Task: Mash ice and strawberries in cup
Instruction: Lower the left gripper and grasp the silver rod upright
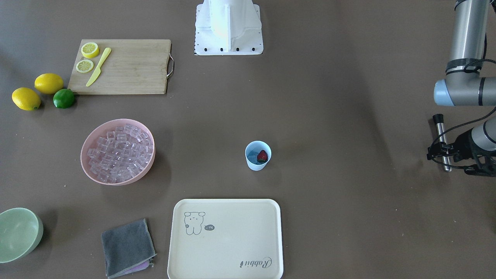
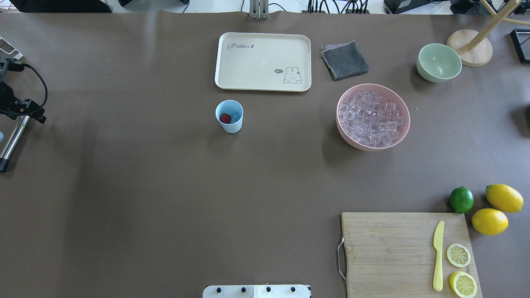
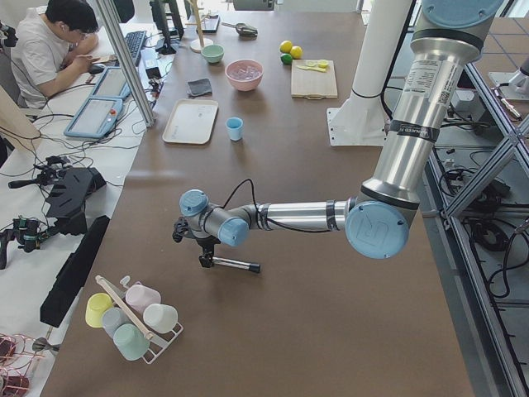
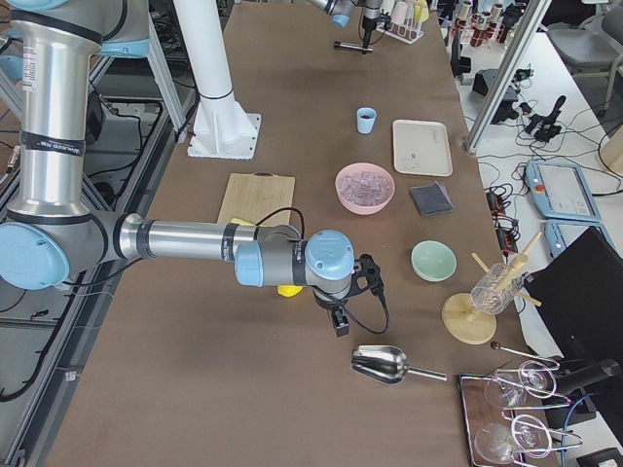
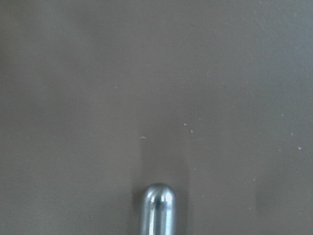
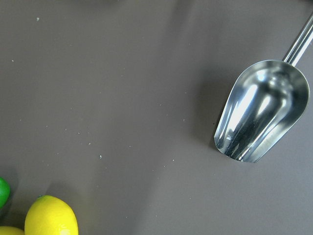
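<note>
The cup, light blue and upright, stands on the brown table just on the robot's side of the cream tray. Inside it lies one red strawberry; beside the berry a pale, glassy patch shows, too small to tell whether it is ice. The bulk of the ice fills the pink bowl, well apart from the cup toward the robot's right. Beyond that bowl, level with the tray, lie a folded grey cloth and a pale green bowl.

Farther from the cup, at the robot's near right, a wooden cutting board carries a yellow plastic knife and two cut pieces of lemon. A lime and two whole lemons sit just off the board's far corner.

The left gripper is well away from the cup at the table's left end, open over a steel muddler with a black end; the rod lies flat on the table. The right gripper hangs low over the table at the opposite end, near a steel scoop; whether its jaws are spread or pressed together cannot be told.
</note>
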